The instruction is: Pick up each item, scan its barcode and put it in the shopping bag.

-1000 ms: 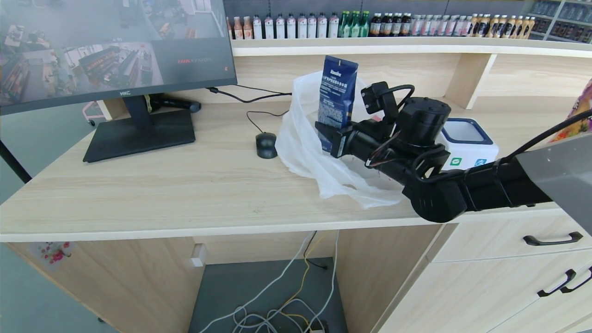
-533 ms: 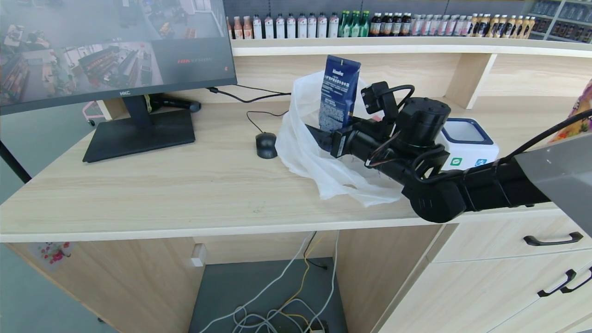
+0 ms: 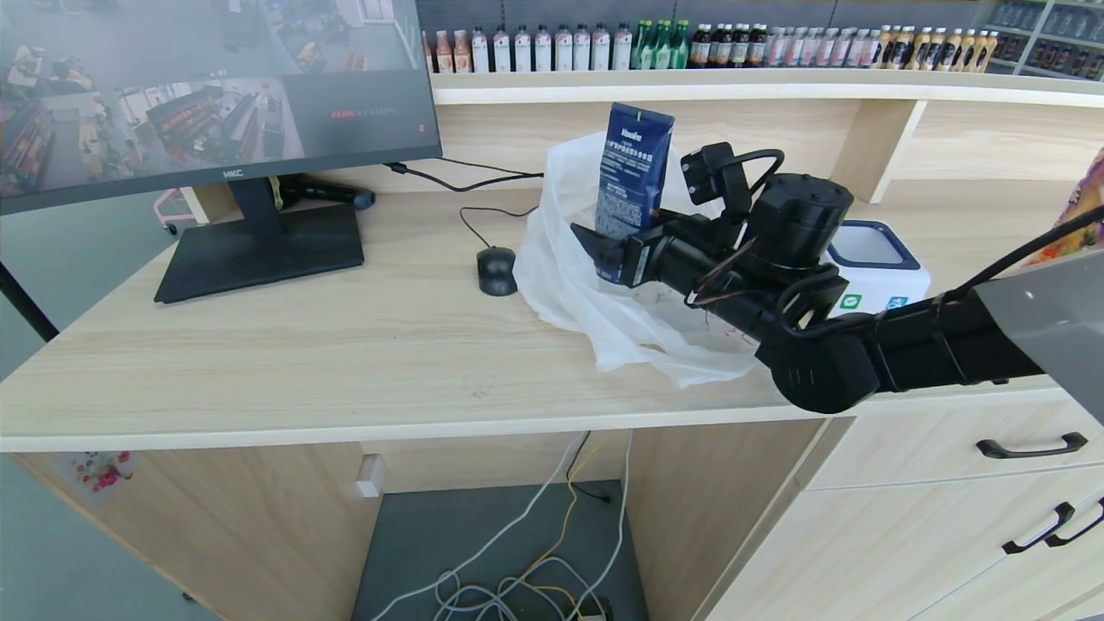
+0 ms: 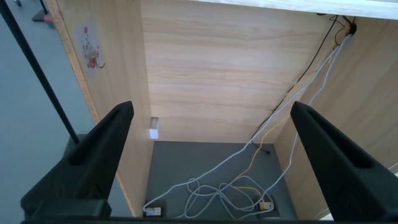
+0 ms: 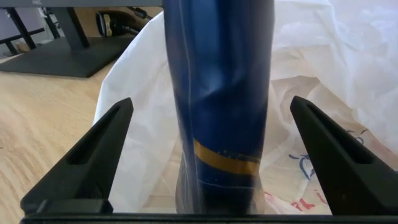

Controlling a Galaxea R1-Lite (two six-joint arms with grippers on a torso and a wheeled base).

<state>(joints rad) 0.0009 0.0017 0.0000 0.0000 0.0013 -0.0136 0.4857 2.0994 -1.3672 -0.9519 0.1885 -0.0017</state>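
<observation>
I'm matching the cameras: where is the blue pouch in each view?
Head: pouch upright in the white bag, centre, inside the open right claw.
Right wrist: pouch mid-picture, bag behind.
Left wrist: faces floor cables instead.
Shared landmark: the white bag.

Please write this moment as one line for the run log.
right gripper: open around blue pouch | blue pouch: upright in shopping bag | left gripper: open, below counter

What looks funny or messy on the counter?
Only the blue pouch: it stands upright in the white shopping bag, poking high above the rim. The right end effector sits open around it. Nothing looks spilled or torn.
</observation>
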